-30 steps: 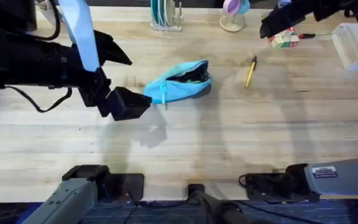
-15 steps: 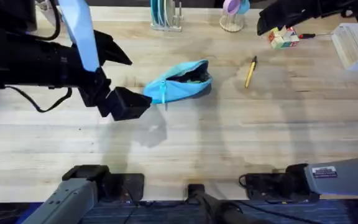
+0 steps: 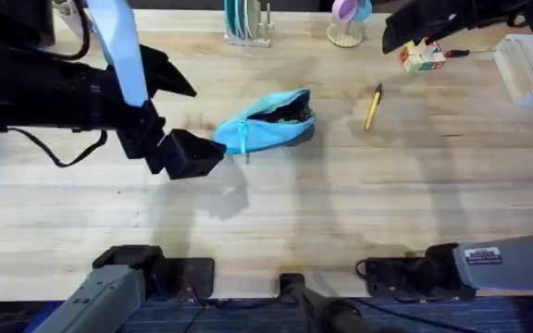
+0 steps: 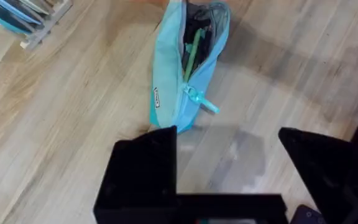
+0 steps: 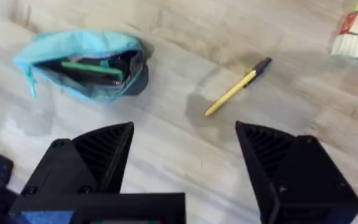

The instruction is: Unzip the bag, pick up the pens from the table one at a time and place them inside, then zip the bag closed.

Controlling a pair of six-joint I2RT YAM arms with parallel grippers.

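Note:
The light blue bag point(image 3: 266, 122) lies on the table point(image 3: 340, 213) left of centre, its zipper open and a green pen point(image 4: 194, 53) showing inside. My left gripper point(image 3: 209, 120) hovers open just left of the bag's zipper-pull end point(image 4: 199, 101), not touching it. A yellow pen point(image 3: 373, 106) with a black end lies on the wood to the right of the bag. My right gripper point(image 3: 394, 37) is high at the far right, behind the pen. In its wrist view the right gripper point(image 5: 184, 127) stands open and empty above the bag point(image 5: 82, 62) and the yellow pen point(image 5: 236, 87).
At the far edge stand a rack of plates point(image 3: 246, 23) and a purple-and-teal cup stand point(image 3: 348, 18). A coloured cube point(image 3: 422, 57) and a white box point(image 3: 530, 65) sit at the far right, near the right arm.
The right arm has turned slightly, almost in place. The left arm, bag and yellow pen have not moved.

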